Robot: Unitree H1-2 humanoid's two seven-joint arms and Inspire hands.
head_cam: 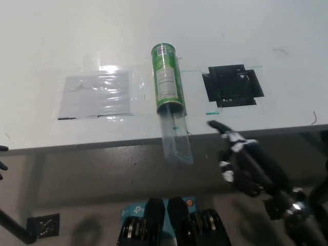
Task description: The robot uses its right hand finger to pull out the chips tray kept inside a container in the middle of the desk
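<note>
Head view: clear chips tray (175, 138) hard to trace; left hand mostly out of view.

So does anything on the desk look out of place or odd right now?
Yes. The clear tray sticks out of the green can, which lies on its side, and overhangs the desk edge unsupported. The right robot hand is off to its right, not touching.

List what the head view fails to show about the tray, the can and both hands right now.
- Clear tray: see-through; any chips inside cannot be made out.
- Green can: label print too small to read.
- Left hand: only a dark sliver at the picture's left edge, cut off; state unknown.
- Right hand: apart from the tray, one finger extended; motion blur hides the other fingers.
</note>
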